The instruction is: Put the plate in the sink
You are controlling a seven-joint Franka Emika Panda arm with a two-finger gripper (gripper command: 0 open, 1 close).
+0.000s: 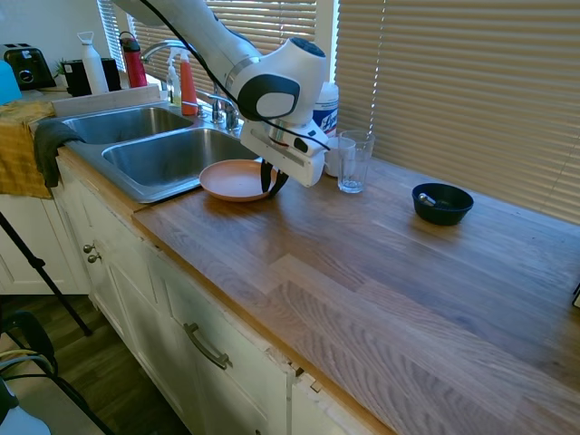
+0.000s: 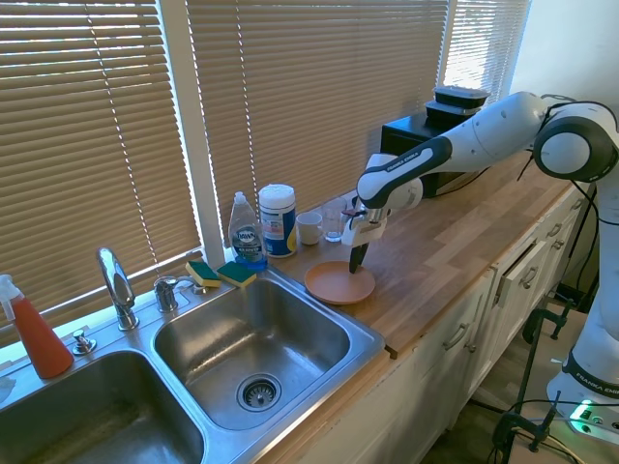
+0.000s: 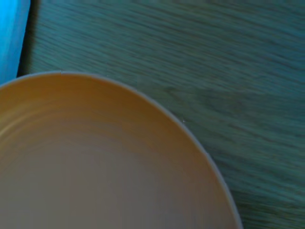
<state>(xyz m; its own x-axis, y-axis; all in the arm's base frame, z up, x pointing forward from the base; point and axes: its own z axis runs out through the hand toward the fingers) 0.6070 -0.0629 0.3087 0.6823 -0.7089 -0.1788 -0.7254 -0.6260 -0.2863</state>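
Observation:
The orange-tan plate (image 1: 231,178) lies on the wooden counter right beside the sink (image 1: 154,159), its edge close to the near basin's rim. My gripper (image 1: 271,188) points down at the plate's right rim, its dark fingers pinched together on that rim. From the other side, the gripper (image 2: 356,263) stands over the far edge of the plate (image 2: 337,283), with the sink (image 2: 253,353) just left of it. In the wrist view the plate (image 3: 95,167) fills the lower left, over wood grain.
A glass tumbler (image 1: 354,161) and a white tub stand behind the gripper. A dark blue bowl (image 1: 441,203) sits farther right. Dish soap (image 2: 247,232), sponges (image 2: 221,274) and the faucet (image 2: 118,286) line the sink's back edge. A cloth hangs over its left rim.

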